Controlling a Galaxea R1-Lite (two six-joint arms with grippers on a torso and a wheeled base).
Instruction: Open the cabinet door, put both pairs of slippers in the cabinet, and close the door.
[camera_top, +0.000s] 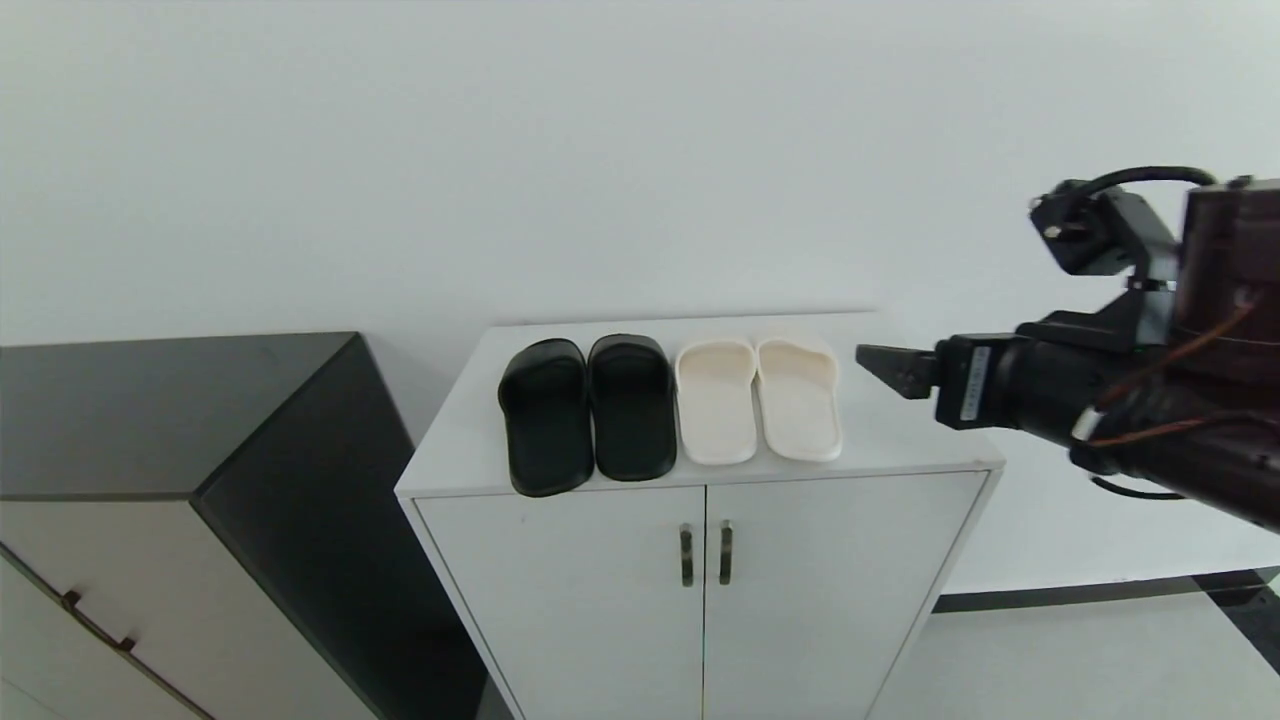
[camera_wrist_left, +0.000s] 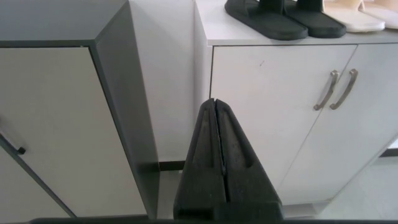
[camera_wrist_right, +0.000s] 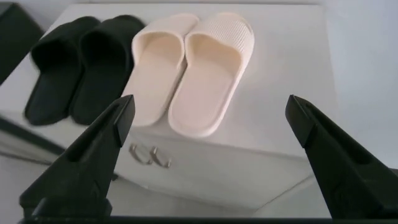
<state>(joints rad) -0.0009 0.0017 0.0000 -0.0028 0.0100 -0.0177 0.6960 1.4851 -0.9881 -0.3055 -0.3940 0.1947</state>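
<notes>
Head view is showing a white cabinet (camera_top: 570, 600) standing against a pale wall (camera_top: 640, 150), with both of its doors lying shut and the two metal handles (camera_top: 687, 555) hanging side by side at the middle seam. On its top, two pairs of slippers are sitting in one row, the heels facing the front edge. The black pair (camera_top: 545, 420) is lying toward the robot's left, its leftmost heel poking slightly over the front edge. The cream pair (camera_top: 800, 400) is lying just beside it toward the right, the inner slippers of the two pairs nearly touching. The right gripper (camera_top: 870, 362) is hovering at the right end of the cabinet top, level with the slippers, pointing at the cream pair and apart from it. Its wrist view is showing its fingers spread wide with nothing between them. The left gripper (camera_wrist_left: 215, 106) is hanging lower down, in front of the gap between the white cabinet and a dark-topped cabinet (camera_top: 150, 410) on the left. Its fingers are pressing flat together and gripping nothing. A light floor (camera_top: 1080, 660) is running along a dark skirting strip to the right of the white cabinet.
</notes>
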